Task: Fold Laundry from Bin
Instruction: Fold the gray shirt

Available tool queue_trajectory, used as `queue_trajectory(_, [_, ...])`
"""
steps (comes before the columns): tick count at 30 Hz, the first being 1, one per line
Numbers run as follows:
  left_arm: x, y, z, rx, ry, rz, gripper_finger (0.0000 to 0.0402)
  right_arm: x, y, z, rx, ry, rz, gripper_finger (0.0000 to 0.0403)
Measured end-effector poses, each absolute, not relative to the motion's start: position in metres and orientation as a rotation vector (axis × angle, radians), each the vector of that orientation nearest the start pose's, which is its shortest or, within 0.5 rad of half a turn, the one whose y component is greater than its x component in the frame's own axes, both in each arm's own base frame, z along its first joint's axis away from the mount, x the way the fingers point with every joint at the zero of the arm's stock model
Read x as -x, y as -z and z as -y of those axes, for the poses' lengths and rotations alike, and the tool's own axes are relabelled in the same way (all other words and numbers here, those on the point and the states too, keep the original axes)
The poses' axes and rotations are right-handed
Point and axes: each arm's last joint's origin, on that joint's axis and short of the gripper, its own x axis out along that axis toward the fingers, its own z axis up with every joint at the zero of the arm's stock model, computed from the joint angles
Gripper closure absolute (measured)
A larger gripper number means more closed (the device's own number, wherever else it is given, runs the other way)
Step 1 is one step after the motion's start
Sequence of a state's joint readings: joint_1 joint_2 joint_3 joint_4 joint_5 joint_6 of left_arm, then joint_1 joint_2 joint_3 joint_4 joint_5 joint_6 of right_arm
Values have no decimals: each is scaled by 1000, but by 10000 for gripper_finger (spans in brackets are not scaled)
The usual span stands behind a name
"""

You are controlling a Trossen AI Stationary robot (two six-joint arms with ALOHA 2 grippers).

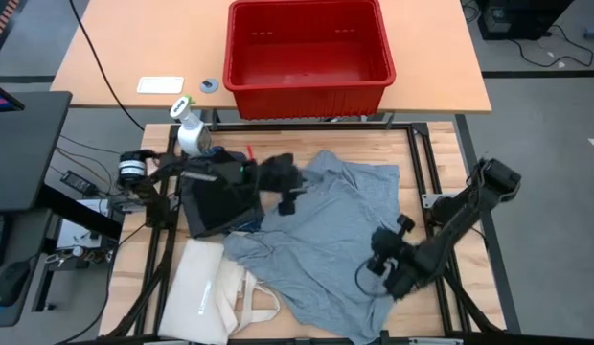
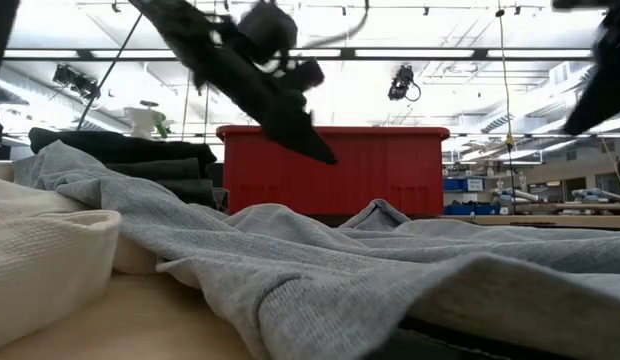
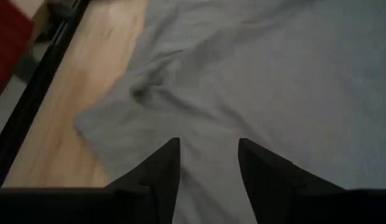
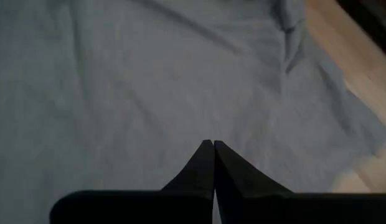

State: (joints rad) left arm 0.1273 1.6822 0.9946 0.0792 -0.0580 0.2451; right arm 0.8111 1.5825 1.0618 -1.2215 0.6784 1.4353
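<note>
Mostly flat grey shirt point(image 1: 326, 230), rumpled; red bin point(image 1: 308, 48) empty

The bin point(image 1: 308, 46) is bright red, standing on a pale orange-tan tabletop point(image 1: 134, 48) at the far side. The nearer table point(image 1: 433, 316) is light natural wood with black rails. A plain light grey garment point(image 1: 321, 244) lies spread on it, without pattern. To its left lies a stack of black and dark grey pieces point(image 1: 216, 196). A cream tote bag point(image 1: 206, 292) lies near left. The spray bottle point(image 1: 189, 129) is white with a green trigger. Both arms are black.
</note>
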Motion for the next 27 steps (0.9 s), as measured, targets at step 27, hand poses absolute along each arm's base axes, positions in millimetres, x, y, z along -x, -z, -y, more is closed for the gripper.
queue_trajectory(27, [-448,-189,-86,-379,-7,-591,244,-148,-205,-56,-95,850,-202,391])
